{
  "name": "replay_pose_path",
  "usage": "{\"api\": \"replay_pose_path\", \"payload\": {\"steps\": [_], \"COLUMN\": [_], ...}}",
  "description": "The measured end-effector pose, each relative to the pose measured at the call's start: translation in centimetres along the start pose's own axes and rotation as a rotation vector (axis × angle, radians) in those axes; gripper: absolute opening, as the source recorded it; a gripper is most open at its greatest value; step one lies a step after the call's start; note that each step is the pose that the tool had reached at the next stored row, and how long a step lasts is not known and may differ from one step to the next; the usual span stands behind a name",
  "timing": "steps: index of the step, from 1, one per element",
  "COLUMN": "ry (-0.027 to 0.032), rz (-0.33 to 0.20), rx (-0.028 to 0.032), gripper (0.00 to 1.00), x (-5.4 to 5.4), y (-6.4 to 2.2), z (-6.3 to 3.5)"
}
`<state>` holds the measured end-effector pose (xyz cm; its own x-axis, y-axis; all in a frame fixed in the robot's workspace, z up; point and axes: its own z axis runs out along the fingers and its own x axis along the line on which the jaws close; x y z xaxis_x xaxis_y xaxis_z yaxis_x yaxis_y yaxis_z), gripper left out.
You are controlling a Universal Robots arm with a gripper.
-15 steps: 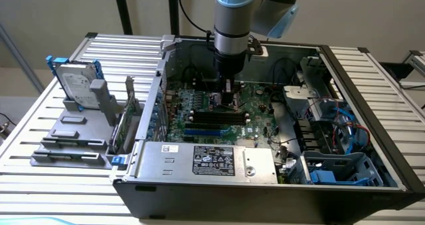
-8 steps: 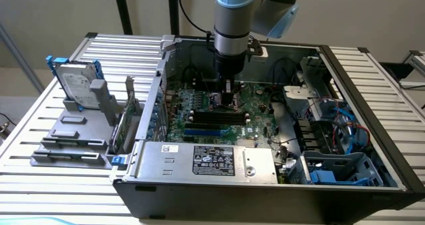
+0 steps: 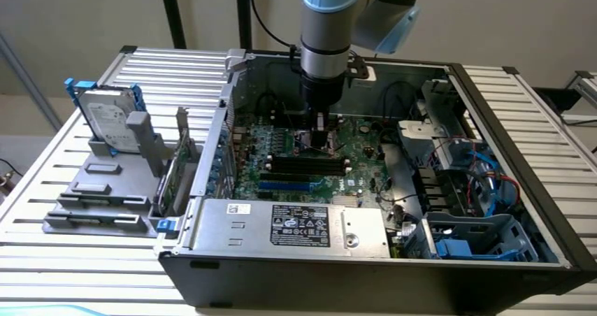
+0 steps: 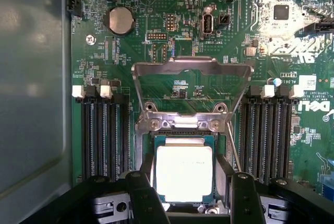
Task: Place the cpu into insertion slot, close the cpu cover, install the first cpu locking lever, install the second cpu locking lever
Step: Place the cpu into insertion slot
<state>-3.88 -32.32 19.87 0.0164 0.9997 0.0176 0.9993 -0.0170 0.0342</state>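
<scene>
Wrist view: the cpu [image 4: 183, 172] lies silvery face up inside the socket [image 4: 144, 148]. The cpu cover [image 4: 193, 68] stands hinged open on the socket's far side. The gripper [image 4: 191, 200] hangs over the socket, its fingers [image 4: 142, 195] spread wide on either side of the chip. They seem right at its edges, though we cannot be sure. We judge good placing needs the chip flat and square, with no corner riding up.

Exterior view: the arm [image 3: 326, 29] points straight down into the computer case [image 3: 522, 120], its wrist upright and the gripper [image 3: 322, 135] directly above the socket.
</scene>
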Motion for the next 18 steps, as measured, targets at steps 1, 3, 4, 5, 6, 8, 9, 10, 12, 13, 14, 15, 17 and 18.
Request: {"api": "replay_pose_path", "payload": {"steps": [1, 3, 4, 5, 6, 8, 9, 10, 12, 13, 14, 15, 17, 18], "ry": [0.0000, -0.0001, -0.0005, -0.0005, -0.0005, -0.0004, -0.0005, -0.0006, -0.0005, -0.0005, -0.0004, -0.0004, -0.0004, -0.0004], "rz": [0.000, 0.000, 0.000, 0.000, 0.000, 0.000, 0.000, 0.000, 0.000, 0.000, 0.000, 0.000, 0.000, 0.000], "rx": [-0.0001, -0.0001, -0.0001, -0.0001, -0.0001, -0.0002, -0.0001, -0.0001, -0.0001, -0.0001, -0.0001, -0.0002, -0.0002, -0.0001], "gripper": [0.55, 0.55, 0.55, 0.55, 0.55, 0.55, 0.55, 0.55, 0.55, 0.55, 0.55, 0.55, 0.55, 0.55], "x": [0.00, 0.00, 0.00, 0.00, 0.01, 0.01, 0.02, 0.03, 0.05, 0.06, 0.06, 0.07, 0.08, 0.08], "y": [-0.02, -0.04, -0.06, -0.06, -0.06, -0.06, -0.06, -0.06, -0.06, -0.06, -0.06, -0.06, -0.06, -0.06], "z": [0.02, 0.03, 0.06, 0.07, 0.08, 0.08, 0.08, 0.08, 0.08, 0.08, 0.09, 0.09, 0.09, 0.09]}}
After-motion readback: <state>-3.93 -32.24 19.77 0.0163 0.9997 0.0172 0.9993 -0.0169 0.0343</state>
